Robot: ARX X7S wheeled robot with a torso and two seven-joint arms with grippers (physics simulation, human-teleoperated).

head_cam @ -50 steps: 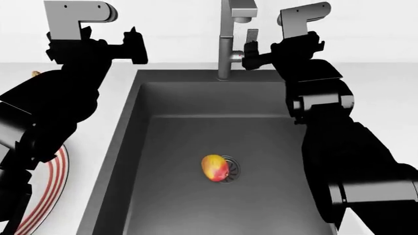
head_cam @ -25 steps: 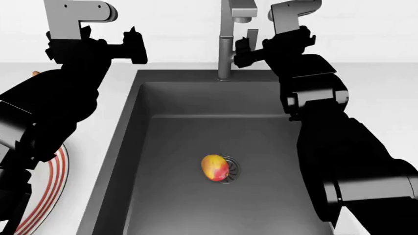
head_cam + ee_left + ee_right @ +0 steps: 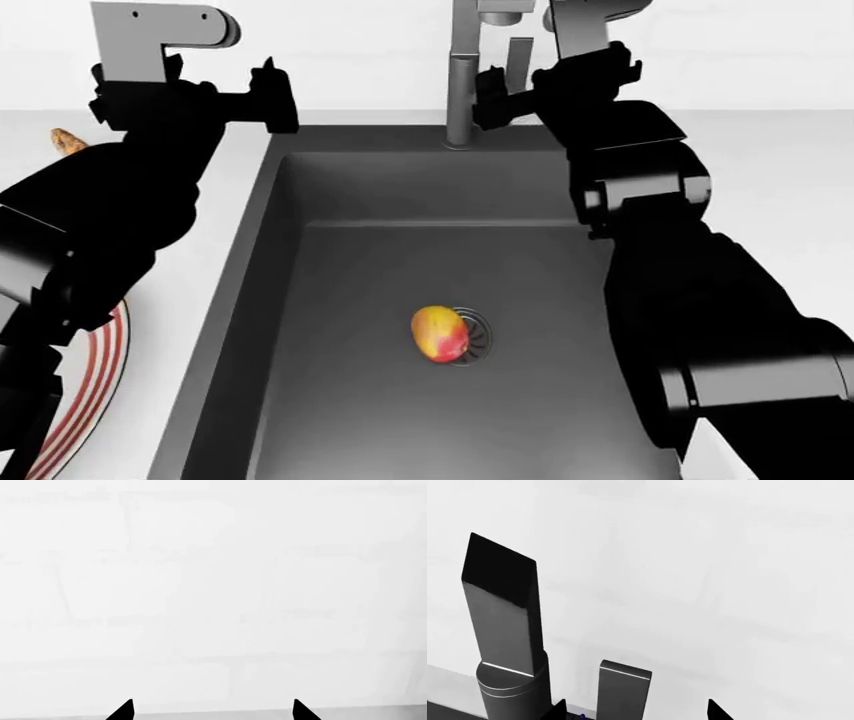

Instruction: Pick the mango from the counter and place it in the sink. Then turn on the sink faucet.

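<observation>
The yellow-orange, red-blushed mango (image 3: 441, 333) lies on the floor of the dark grey sink (image 3: 360, 200), touching the round silver drain (image 3: 477, 335). The steel sink faucet (image 3: 461, 90) stands at the sink's back rim, with its lever handle (image 3: 518, 62) at its right. My right gripper (image 3: 497, 98) is open at the lever. In the right wrist view the lever (image 3: 624, 690) stands between the spread tips of the right gripper (image 3: 637, 712), beside the faucet column (image 3: 507, 640). My left gripper (image 3: 274, 95) is open and empty above the counter (image 3: 247, 140), facing a white wall in the left wrist view (image 3: 212, 712).
A red-and-white striped plate (image 3: 94, 400) lies on the counter at the front left, partly under my left arm. A small brown bread-like piece (image 3: 67, 140) lies at the far left. My right arm (image 3: 707, 320) reaches over the sink's right side.
My right gripper has moved left toward the faucet, closing in on the lever. The head view has shifted a little. The mango and left arm have not moved.
</observation>
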